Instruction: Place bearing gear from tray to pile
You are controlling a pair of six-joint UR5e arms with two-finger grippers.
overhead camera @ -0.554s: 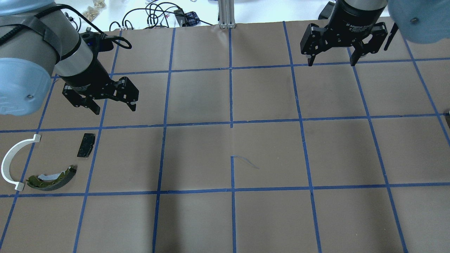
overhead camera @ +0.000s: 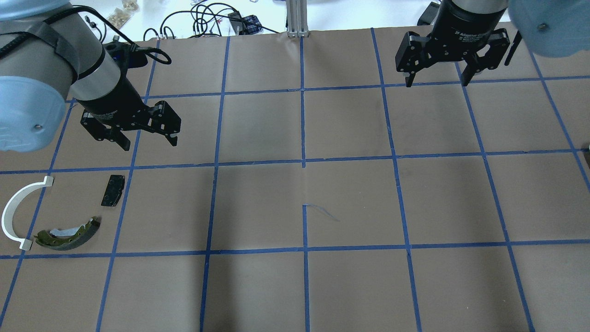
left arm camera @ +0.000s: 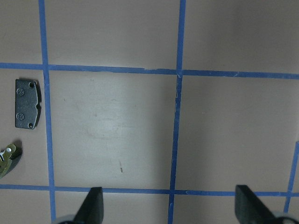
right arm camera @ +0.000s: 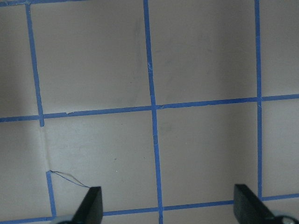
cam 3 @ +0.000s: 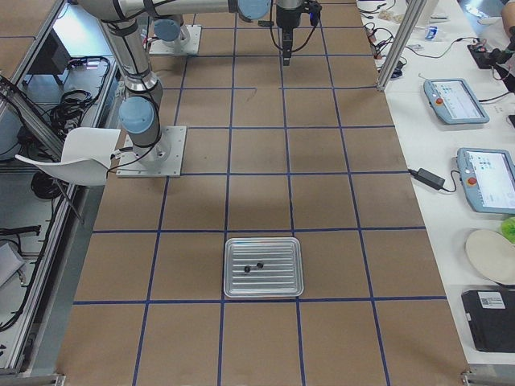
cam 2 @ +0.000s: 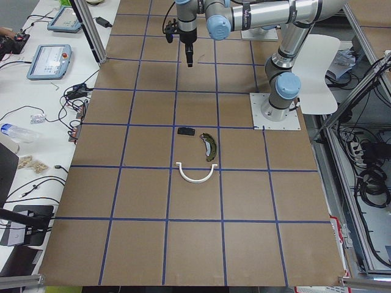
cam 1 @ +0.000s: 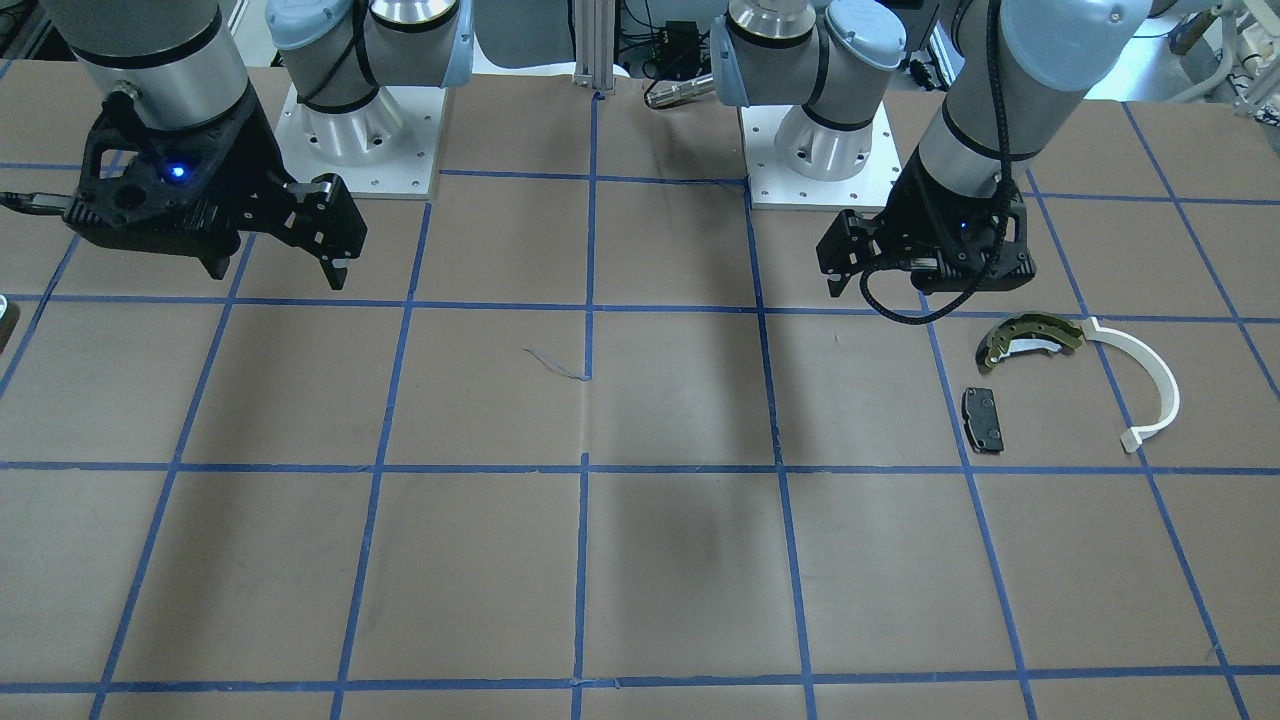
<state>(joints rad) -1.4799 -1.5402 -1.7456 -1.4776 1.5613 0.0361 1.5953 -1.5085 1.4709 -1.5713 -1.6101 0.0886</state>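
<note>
The pile lies at the table's left: an olive-gold brake shoe (overhead camera: 69, 229), a white plastic arc (overhead camera: 16, 212) and a black rectangular pad (overhead camera: 113, 190). They also show in the front view as shoe (cam 1: 1030, 335), arc (cam 1: 1150, 385) and pad (cam 1: 983, 418). My left gripper (overhead camera: 150, 144) is open and empty, hovering just beyond the pad. My right gripper (overhead camera: 436, 84) is open and empty over the far right of the table. The metal tray (cam 3: 278, 285) shows in the exterior right view with two small black round pieces (cam 3: 245, 269) in it. I cannot tell which is the bearing gear.
Brown paper with a blue tape grid (overhead camera: 303, 161) covers the table. Cables (overhead camera: 203, 18) lie past the far edge. The arm bases (cam 1: 360, 130) stand at the robot's side. Tablets (cam 3: 455, 100) sit on a side bench.
Both arms have shifted only slightly. Both grippers are still open and empty, and the pile parts have not moved.
</note>
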